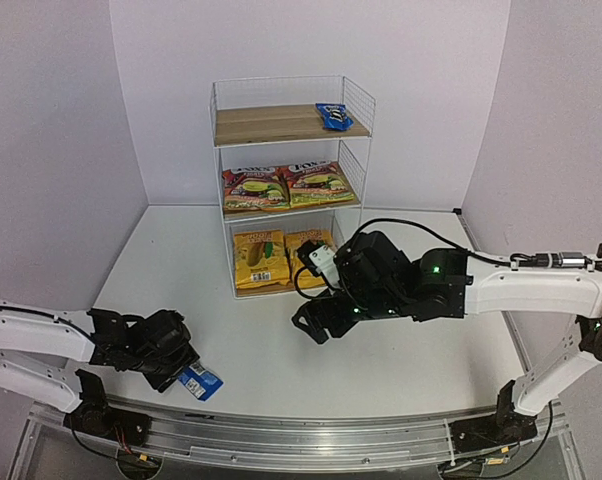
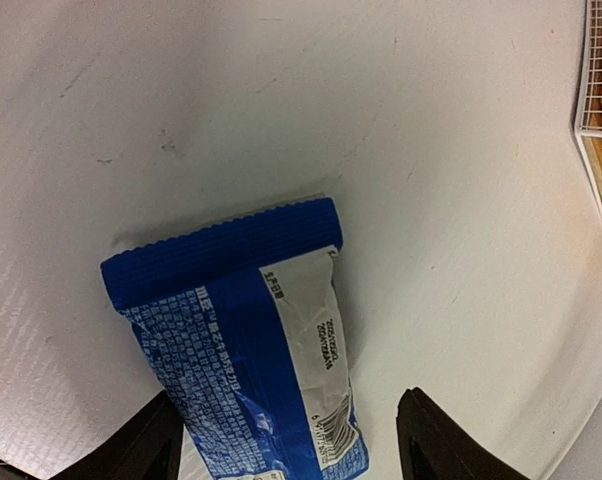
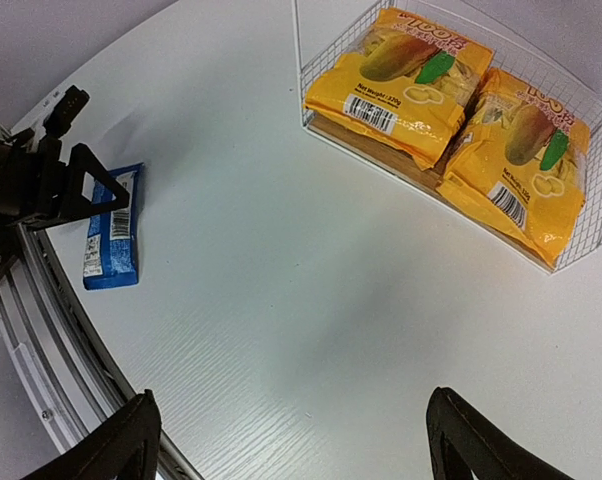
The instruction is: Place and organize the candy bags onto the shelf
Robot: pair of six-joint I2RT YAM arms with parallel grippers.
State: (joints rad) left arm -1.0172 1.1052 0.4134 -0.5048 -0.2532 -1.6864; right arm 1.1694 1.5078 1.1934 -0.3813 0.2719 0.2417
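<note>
Now, blue packet [image 2: 241, 350]: flat on table [image 1: 181, 270], near front edge, back side up, well apart from shelf [image 1: 261, 125].
Handling: light, soft, glossy film, likely slippery; pinch across the width at mid-body.
Left gripper [image 2: 286, 420]: jaws apart, straddling the packet, not clamped.
Right gripper [image 3: 293, 410]: wide, empty, over mid-table.
Print: white panel with barcode; text too small to read.
</note>
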